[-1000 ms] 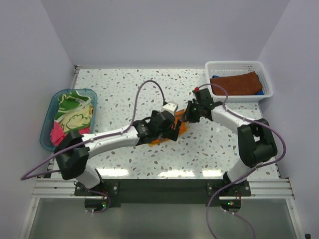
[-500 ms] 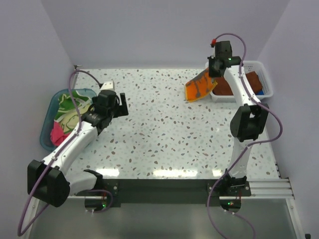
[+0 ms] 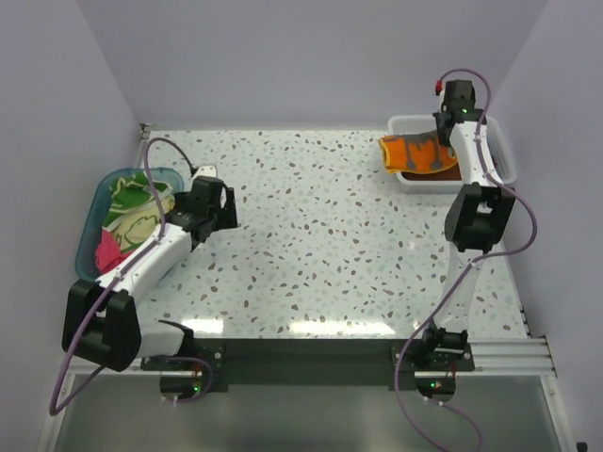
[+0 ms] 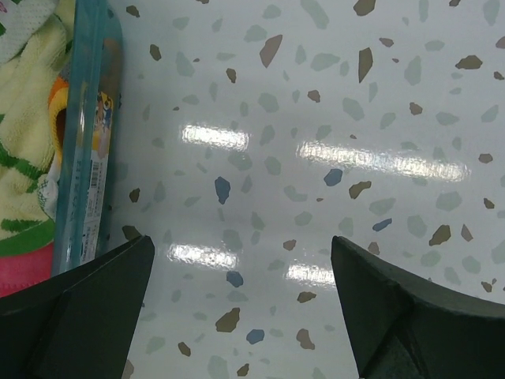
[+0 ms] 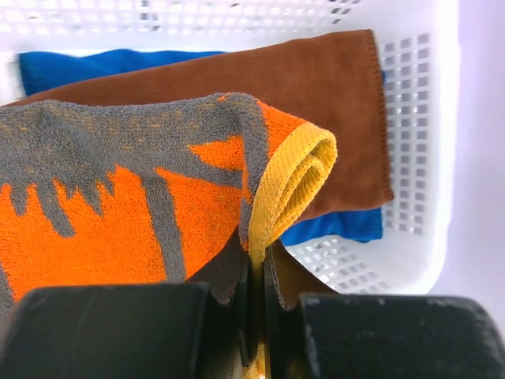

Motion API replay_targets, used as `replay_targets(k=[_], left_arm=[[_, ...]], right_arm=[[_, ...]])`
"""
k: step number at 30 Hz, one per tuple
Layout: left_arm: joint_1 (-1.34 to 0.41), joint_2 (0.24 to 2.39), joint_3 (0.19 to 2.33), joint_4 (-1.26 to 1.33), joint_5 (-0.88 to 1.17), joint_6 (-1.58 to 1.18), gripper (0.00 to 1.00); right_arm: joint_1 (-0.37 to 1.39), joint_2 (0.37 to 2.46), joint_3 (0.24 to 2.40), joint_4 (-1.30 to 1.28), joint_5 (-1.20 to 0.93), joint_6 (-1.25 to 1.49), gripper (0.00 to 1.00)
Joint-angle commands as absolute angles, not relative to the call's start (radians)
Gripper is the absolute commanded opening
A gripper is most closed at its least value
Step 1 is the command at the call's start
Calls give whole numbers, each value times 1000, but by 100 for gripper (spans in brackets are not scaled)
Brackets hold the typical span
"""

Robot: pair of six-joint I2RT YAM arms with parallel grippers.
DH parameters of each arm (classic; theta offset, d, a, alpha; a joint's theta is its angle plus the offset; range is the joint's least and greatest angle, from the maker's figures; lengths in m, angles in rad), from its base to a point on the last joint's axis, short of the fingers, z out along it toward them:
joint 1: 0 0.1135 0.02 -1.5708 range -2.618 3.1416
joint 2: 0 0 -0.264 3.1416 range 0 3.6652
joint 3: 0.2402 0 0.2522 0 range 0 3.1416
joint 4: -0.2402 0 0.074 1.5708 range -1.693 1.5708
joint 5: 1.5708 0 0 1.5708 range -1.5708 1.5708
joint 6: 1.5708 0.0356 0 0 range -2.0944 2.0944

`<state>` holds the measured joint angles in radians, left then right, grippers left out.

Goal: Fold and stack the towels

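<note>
My right gripper (image 5: 256, 268) is shut on the yellow hem of the folded orange towel with grey blotches (image 5: 118, 213). It holds this towel over the white mesh basket (image 5: 410, 158). Under it in the basket a rust brown towel (image 5: 316, 87) lies on a royal blue one (image 5: 339, 225). From above, the right gripper (image 3: 447, 127) is at the back right and the orange towel (image 3: 415, 153) droops over the basket's left rim (image 3: 400, 122). My left gripper (image 3: 219, 209) hangs open and empty over bare table (image 4: 260, 158), just right of the teal tub (image 3: 94, 212).
The teal tub's wall (image 4: 83, 158) runs down the left of the left wrist view, with a green and yellow towel (image 4: 28, 158) and a pink one (image 4: 20, 268) inside. Walls close in the table at the back and both sides.
The right arm has carried the orange towel from the table's middle up and back to the basket. The left arm has swung away from the middle to beside the tub.
</note>
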<state>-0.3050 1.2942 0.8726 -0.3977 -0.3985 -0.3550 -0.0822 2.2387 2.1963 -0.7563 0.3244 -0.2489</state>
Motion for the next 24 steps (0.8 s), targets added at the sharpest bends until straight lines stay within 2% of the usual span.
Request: replay_targets(k=[1,17,22,24], left_arm=[[-293,1321,879,-357,-430,-337,100],[-293,1344,877,-356,-400,-331,100],[-293,1328,877,-357,-400,-328,100],[-293,1316,874,-356,-402,-328,100]], right_arm=[[-101,2246,2249,-664,377,-324,0],[-124,2344,2249,-577,457,-348,0],[-129,2375,2214,-513,589,-318,10],[-132,2382,2210,-479,667,-308,27]])
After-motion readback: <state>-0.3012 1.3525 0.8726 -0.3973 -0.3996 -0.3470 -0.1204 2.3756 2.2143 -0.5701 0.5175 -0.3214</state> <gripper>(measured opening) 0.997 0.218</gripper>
